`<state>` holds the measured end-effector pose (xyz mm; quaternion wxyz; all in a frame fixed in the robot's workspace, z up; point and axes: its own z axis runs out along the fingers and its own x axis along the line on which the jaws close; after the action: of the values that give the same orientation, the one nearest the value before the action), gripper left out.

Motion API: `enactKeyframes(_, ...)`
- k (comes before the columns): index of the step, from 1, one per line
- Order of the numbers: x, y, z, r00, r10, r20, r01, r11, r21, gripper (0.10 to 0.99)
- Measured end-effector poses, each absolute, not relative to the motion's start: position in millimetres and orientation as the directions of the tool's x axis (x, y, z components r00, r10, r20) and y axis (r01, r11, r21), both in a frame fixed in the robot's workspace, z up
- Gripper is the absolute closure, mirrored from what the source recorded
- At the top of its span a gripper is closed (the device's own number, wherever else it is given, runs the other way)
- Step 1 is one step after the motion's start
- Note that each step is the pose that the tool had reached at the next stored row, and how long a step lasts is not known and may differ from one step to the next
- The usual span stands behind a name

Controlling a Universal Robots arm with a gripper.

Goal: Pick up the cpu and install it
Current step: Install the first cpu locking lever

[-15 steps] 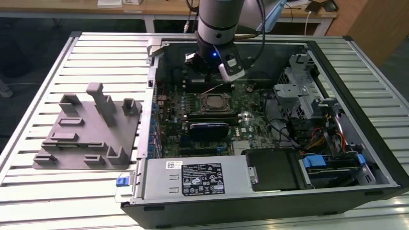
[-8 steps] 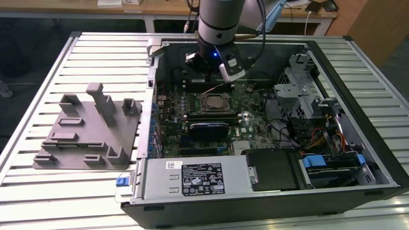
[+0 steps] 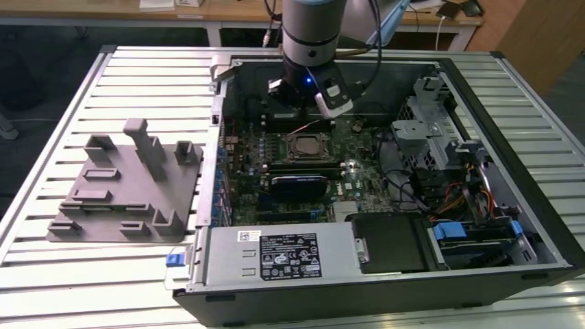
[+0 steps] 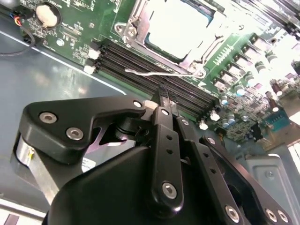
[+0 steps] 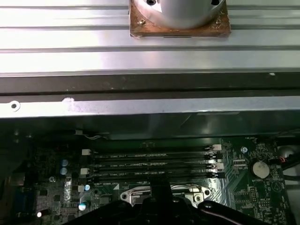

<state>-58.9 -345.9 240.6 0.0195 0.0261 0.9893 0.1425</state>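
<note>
Cpu (image 4: 176,26) not in gripper (image 4: 161,92): jaws drawn together, nothing between them. Just ahead of the tips, memory slots (image 4: 140,60). Beyond them it lies silvery side up inside socket frame (image 4: 127,27). Seating looks done; whether lever (image 4: 150,72) is latched, cannot tell.

This looks like a robotics lab. A slatted aluminium tabletop (image 3: 92,274) carries an opened computer case (image 3: 384,291) and, by its edge on the exterior view's left, a grey fixture block (image 3: 119,199). A robot arm (image 3: 311,27) stands above, with cable-strewn wooden desks (image 3: 229,10) behind.
</note>
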Motion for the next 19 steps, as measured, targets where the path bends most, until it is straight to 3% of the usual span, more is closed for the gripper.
enactKeyframes(19,-59,-348,223,-0.993,0.057,-0.1,0.027,0.958,0.285,0.98)
